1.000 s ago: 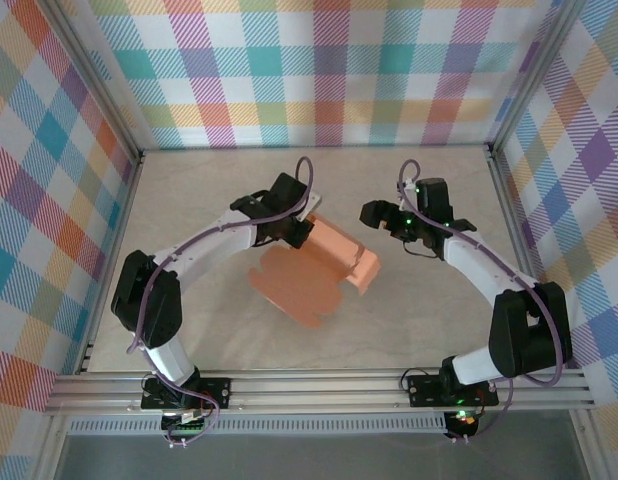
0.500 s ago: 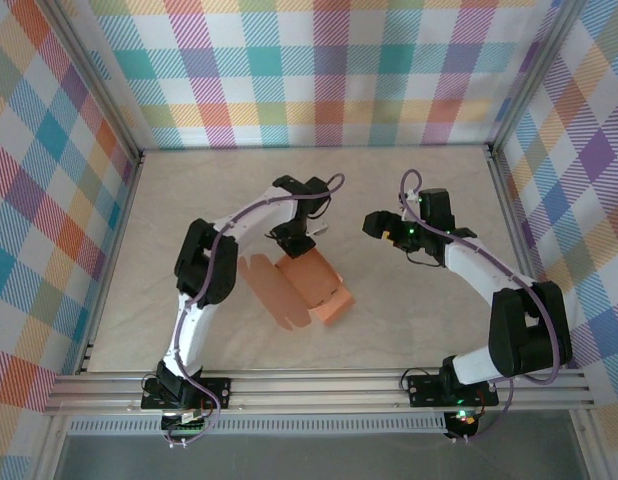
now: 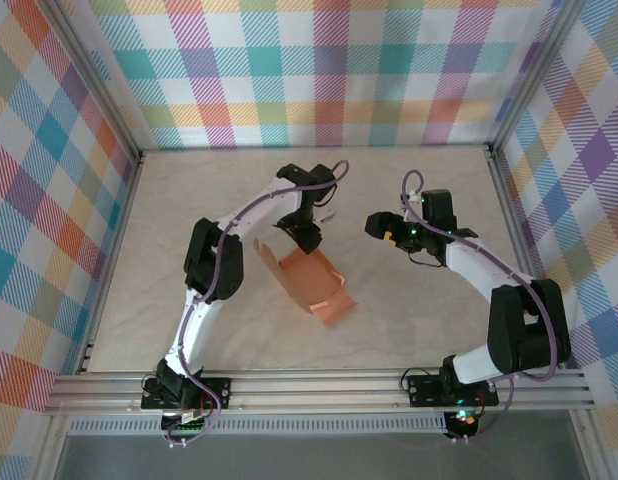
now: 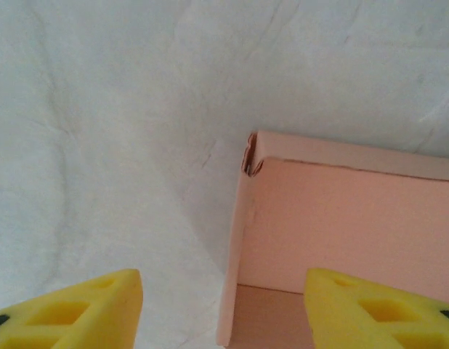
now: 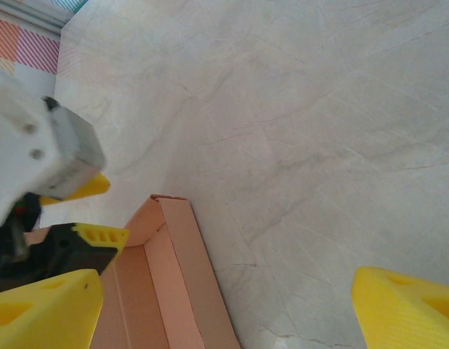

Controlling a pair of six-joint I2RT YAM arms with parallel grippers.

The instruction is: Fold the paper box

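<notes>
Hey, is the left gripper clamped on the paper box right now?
No, the left gripper is open, its yellow fingers standing clear of the paper box wall between them.

The left arm [image 3: 251,212] and right arm [image 3: 476,260] have white links, black joints, purple cables and yellow jaws.

Nothing legible: no lettering, label, brand or number can be read on the paper box [image 3: 314,285] or the desk [image 3: 429,320].

Pastel plaid walls [image 3: 329,70] enclose a pale marbled tabletop [image 3: 409,310]
</notes>
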